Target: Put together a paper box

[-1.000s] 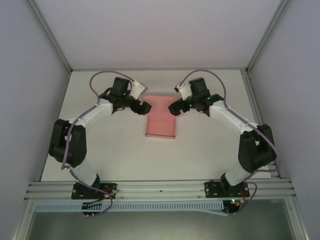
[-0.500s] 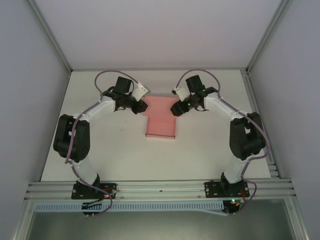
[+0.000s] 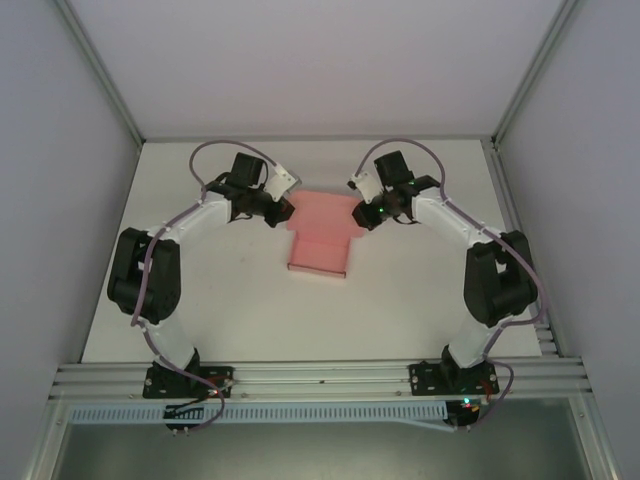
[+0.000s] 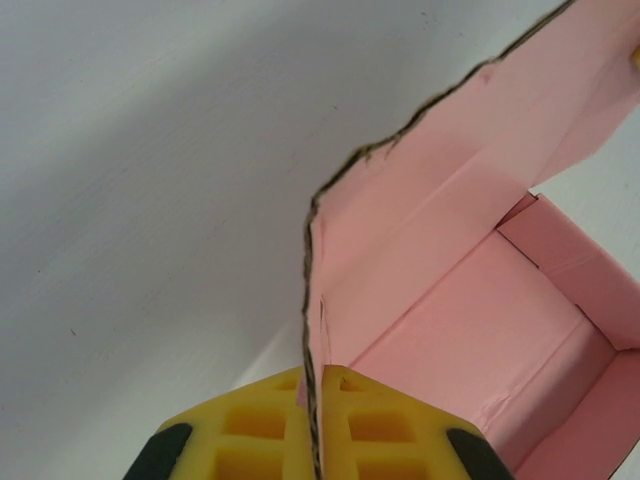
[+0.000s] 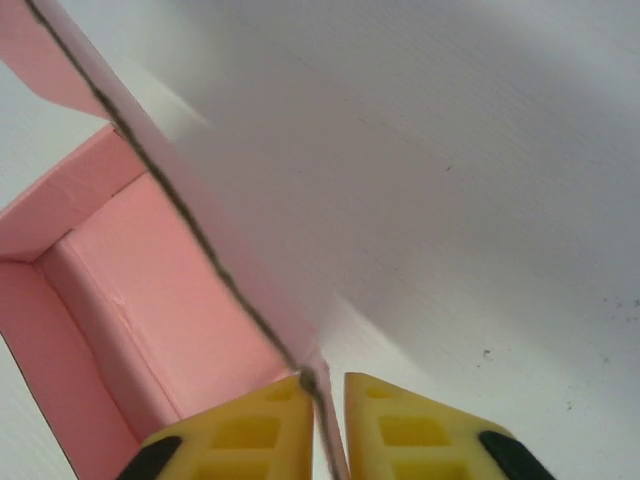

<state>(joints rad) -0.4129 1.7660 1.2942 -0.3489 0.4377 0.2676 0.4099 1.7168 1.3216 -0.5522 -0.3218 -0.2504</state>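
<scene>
Both arms have closed their fingers, and the left gripper (image 4: 312, 372) and right gripper (image 5: 322, 385) now clamp the raised far flap of the paper box (image 3: 320, 250), which lies mid-table (image 3: 200, 290). This looks like lid folding; next, both should swing the flap forward evenly.

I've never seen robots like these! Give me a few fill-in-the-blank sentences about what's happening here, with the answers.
1. The paper box is ___ in colour.
2. It lies on a ___ table.
3. The left gripper and the right gripper each pinch an edge of the box between ___ pads.
Missing words: pink; white; yellow.
</scene>
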